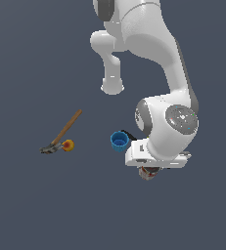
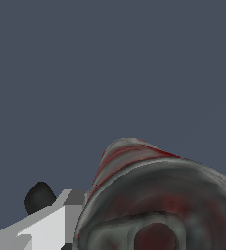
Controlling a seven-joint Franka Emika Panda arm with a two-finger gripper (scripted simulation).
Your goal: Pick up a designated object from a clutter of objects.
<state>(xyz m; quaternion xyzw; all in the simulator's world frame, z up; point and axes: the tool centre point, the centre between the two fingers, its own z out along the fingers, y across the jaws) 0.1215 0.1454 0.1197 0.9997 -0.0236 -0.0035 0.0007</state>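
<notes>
The designated object, a red and white can [image 1: 148,173] with grey metal ends, shows just under my white hand in the exterior view. My gripper [image 1: 151,168] is shut on it. The fingers are mostly hidden by the hand there. In the wrist view the can [image 2: 153,195] fills the near field, its grey end tilted toward the camera. One white finger [image 2: 48,227] lies against the can's side. The other finger is hidden behind the can. The rest of the clutter lies toward the exterior view's left.
A blue cup [image 1: 119,141] stands open side up just to the exterior view's left of my hand, with a black tool [image 1: 129,133] partly hidden behind it. Farther left lie a wooden-handled hammer [image 1: 63,133] and an orange ball [image 1: 68,145] beside its head.
</notes>
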